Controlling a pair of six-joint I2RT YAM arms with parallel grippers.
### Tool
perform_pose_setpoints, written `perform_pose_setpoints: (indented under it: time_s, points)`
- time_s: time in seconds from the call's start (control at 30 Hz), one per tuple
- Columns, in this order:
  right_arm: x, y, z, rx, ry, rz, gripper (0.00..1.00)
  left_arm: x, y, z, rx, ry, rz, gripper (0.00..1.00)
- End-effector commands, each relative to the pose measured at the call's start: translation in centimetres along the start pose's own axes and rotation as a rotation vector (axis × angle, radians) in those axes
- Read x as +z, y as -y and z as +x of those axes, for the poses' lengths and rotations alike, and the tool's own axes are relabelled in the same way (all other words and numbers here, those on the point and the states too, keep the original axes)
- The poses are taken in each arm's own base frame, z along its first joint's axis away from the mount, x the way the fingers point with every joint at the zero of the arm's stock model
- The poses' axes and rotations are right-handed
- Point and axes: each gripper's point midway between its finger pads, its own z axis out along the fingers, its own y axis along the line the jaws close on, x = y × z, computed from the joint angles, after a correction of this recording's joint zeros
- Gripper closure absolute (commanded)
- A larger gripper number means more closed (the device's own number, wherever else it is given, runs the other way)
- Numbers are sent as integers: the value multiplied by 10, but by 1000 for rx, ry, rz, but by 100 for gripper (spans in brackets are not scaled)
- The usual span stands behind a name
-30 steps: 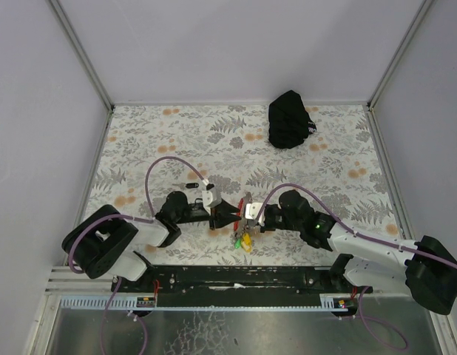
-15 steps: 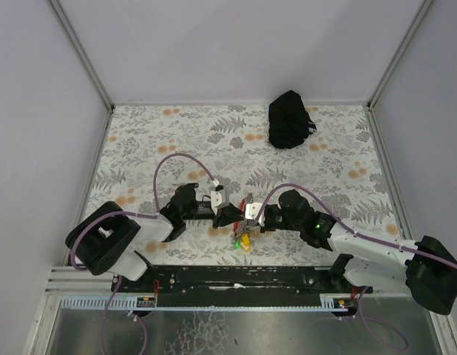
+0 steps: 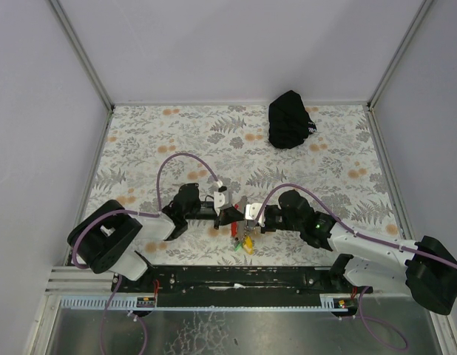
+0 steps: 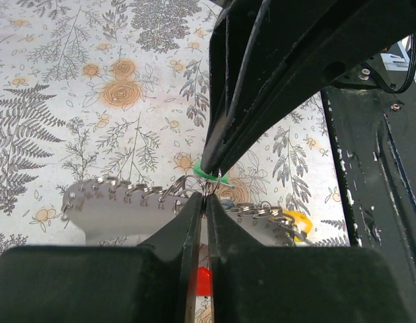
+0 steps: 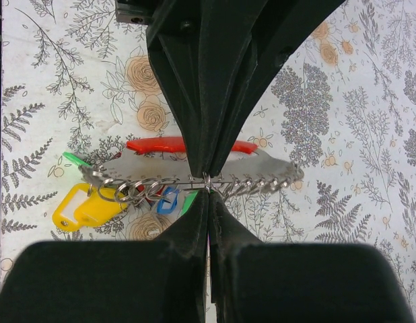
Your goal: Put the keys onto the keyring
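The keyring (image 5: 262,165) is a bunch with a silvery toothed plate, a chain of rings, a red strap (image 5: 154,144) and a yellow tag (image 5: 83,207). It hangs between both grippers over the near middle of the table (image 3: 245,238). The blue key (image 5: 169,200) and the green key (image 5: 189,202) dangle among its rings. My left gripper (image 4: 203,198) is shut on a small silvery ring of the bunch. My right gripper (image 5: 208,185) comes from the other side and is shut on the same wire, tip to tip with the left. The green tag (image 4: 208,176) shows just behind the right fingertips.
A black bag (image 3: 290,118) lies at the back right of the floral tablecloth (image 3: 140,140). The black base rail (image 3: 236,277) runs along the near edge, just below the hanging bunch. Purple cables (image 3: 169,159) loop above both arms.
My left gripper has slid right to the bunch and closed on a ring. The right gripper has held still, shut.
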Motion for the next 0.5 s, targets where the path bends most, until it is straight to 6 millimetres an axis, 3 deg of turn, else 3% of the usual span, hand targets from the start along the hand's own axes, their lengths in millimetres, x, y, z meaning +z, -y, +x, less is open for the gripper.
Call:
perform_pose_setpoints:
  time_s: [0.0,0.47]
  points:
    - [-5,21,-41,-48,117,58,100,4,-4,2,11,-16,-10,100]
    - [-12,25,-44,-38,140,102,100,-5,-7,5,-62,24,-108,100]
